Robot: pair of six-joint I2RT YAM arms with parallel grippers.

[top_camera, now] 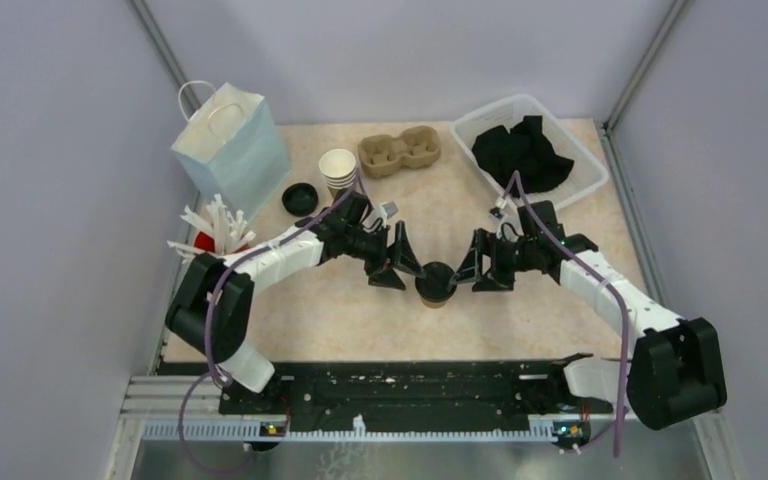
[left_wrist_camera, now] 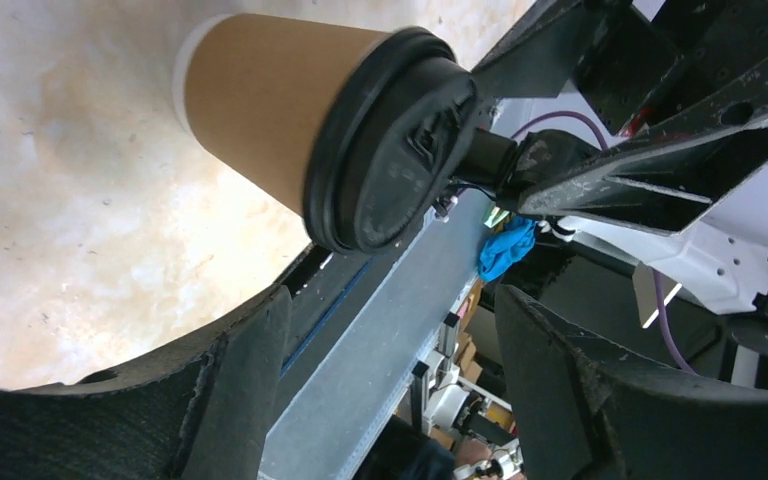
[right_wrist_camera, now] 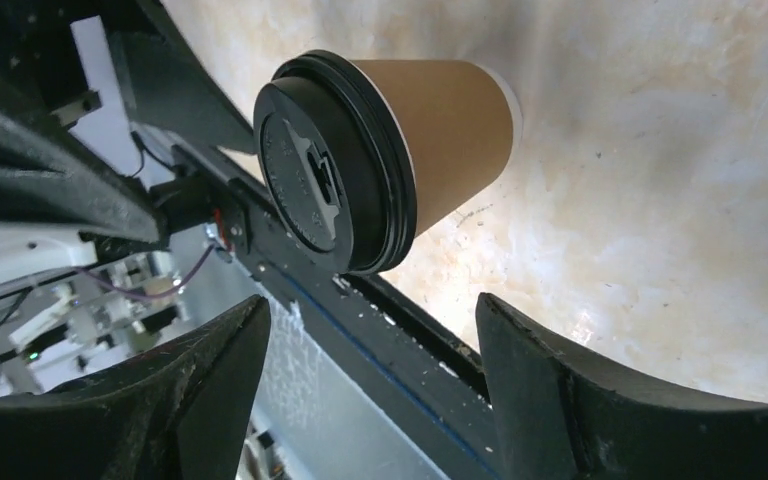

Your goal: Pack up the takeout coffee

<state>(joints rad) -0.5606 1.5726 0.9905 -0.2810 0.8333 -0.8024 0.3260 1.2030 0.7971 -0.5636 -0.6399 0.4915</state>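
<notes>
Standing upright on the table (top_camera: 340, 310), the lidded paper cup (top_camera: 436, 283) is flanked by the left gripper (top_camera: 398, 266) and the right gripper (top_camera: 480, 270), both spread wide apart and kept just clear of it.

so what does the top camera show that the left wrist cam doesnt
only the top view: the paper bag, cardboard carrier, stack of lidless cups, loose black lid, red cup of sticks and the bin of black cloth. only the left wrist: the moulding on the fitted lid, close up, and a small blue object. both: the lidded cup on the table, just beyond the open left gripper.
</notes>
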